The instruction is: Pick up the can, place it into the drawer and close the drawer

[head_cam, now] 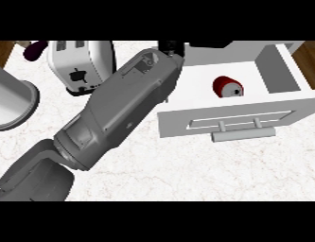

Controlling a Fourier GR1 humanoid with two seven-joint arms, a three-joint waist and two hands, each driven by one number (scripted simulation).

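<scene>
The can (227, 87) lay on its side inside the open drawer (285, 71), near the middle of the compartment and close to the drawer's front panel. One grey forearm (121, 108) ran diagonally up from the lower left toward the drawer's back left corner, and of its hand (170, 47) only a dark sliver showed past the wrist, so I could not tell whether its fingers were spread or curled (the arm's own bulk hid them); which of the two arms it was looked uncertain as well, though it seemed to be the left. With the can in place, the step in hand appeared to be closing the drawer. Doing it well would call for lifting the hand clear of the drawer wall first, then bringing flat fingers to the front panel near the handle (244, 134) and pushing squarely along the slide. A white toaster (79, 64) and a grey cylinder (3, 97) stood on the desk (188, 165) to the left.
</scene>
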